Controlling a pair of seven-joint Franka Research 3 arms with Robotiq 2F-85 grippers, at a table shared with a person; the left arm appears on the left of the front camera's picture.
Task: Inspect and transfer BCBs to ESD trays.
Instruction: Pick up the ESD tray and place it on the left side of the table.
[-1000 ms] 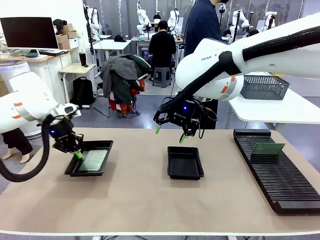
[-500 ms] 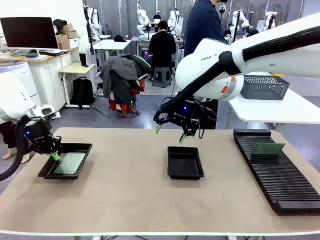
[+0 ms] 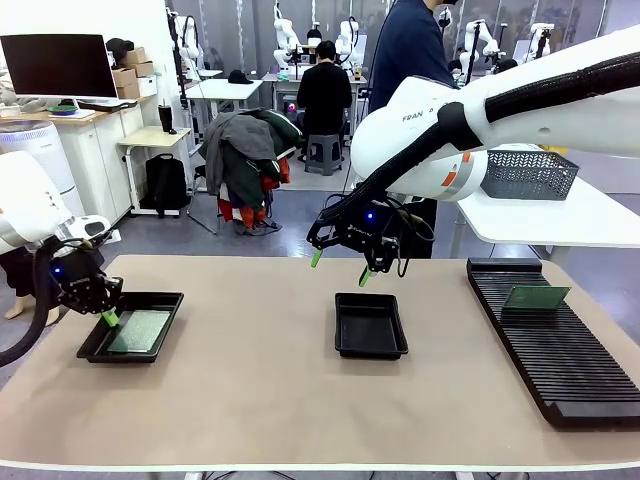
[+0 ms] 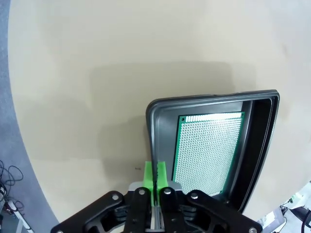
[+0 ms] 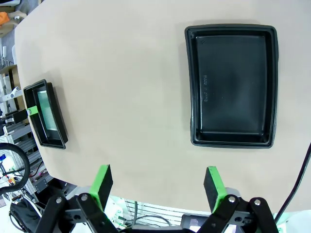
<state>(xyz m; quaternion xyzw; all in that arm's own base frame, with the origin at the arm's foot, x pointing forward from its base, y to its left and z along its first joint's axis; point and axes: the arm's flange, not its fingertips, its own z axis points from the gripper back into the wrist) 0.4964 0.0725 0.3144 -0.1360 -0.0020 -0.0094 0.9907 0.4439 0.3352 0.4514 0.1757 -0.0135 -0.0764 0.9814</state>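
Black loaded tray (image 3: 152,296), rim pinched in my left tool (image 3: 108,318), presumably for shifting; right tool (image 3: 340,267) hung spread over empty tray (image 3: 370,326).

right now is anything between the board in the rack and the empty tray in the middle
Nothing visible. Only bare table lies between the board standing in the rack and the empty tray. The open right gripper hovers above that tray, clear of its floor.

Left arm sits low, its claw (image 3: 108,318) tipped downward, both green pads (image 4: 149,175) squeezed together on the wall of a tray (image 4: 151,131). Right arm reaches in high, wrist bent over, claw (image 3: 340,267) hanging with fingers (image 5: 103,180) spread wide, nothing between them.
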